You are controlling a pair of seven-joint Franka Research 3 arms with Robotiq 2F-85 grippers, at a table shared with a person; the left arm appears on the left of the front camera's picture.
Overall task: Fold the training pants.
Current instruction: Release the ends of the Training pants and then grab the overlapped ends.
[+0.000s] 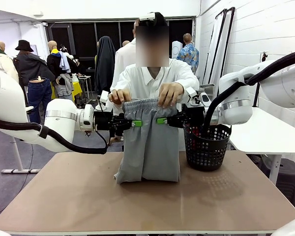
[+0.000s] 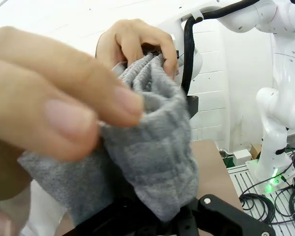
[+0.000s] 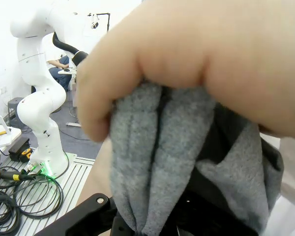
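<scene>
Left gripper and right gripper, just below the person's hands, are each clamped on a side edge of the training pants, which hang between them, long axis vertical, lower end on the table.

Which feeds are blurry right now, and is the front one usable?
Front view: sharp, evenly lit, pants clear against the table. Left wrist view: a hand up close, out of focus. Right wrist view: the other hand blurred, fabric soft.

White arms, black cables, black pincers (green pads).
</scene>
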